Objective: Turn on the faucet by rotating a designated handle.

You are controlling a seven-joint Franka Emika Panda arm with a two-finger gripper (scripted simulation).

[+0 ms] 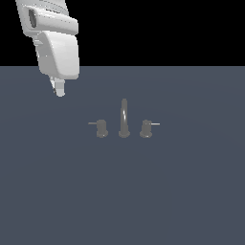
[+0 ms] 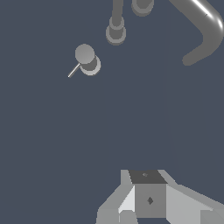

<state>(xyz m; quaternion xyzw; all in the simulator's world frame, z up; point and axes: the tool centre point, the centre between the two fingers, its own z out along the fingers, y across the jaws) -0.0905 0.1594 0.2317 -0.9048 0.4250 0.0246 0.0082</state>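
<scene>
Two views here, exterior one first. The tiny dull-grey metal faucet set (image 1: pixel 124 119) sits about mid-way across the flat slate-grey table (image 1: pixel 191 191): a tall thin arched spout on a round base, with a stubby knob on either side. The short grey handle on its flared base with the thin dull-grey lever pin (image 1: pixel 101 128) is the knob on the exterior view's left, and its pin sticks straight out toward that same side, away from the spout. The twin grey knob with the brighter whitish pin (image 1: pixel 146 128) is on the other side, so not our target. The white tool (image 1: pixel 59 90) hangs up in the exterior view's upper left, well apart from everything and touching nothing. Its fingers look bunched together from here, but honestly I can't tell if it's wide or closed.

In the wrist view, a knob with a lever pin (image 2: pixel 86 59) is the closest piece, then the spout base, then the other knob in a row behind it. I'd guess the closest one is the handle, though its pin catches the light here. The fingertips aren't clear in this view either.

So the handle lies below the tool and toward the faucet, with the pin's long axis running sideways along the row of fittings. The tool needs to come down beside that pin to push it round
</scene>
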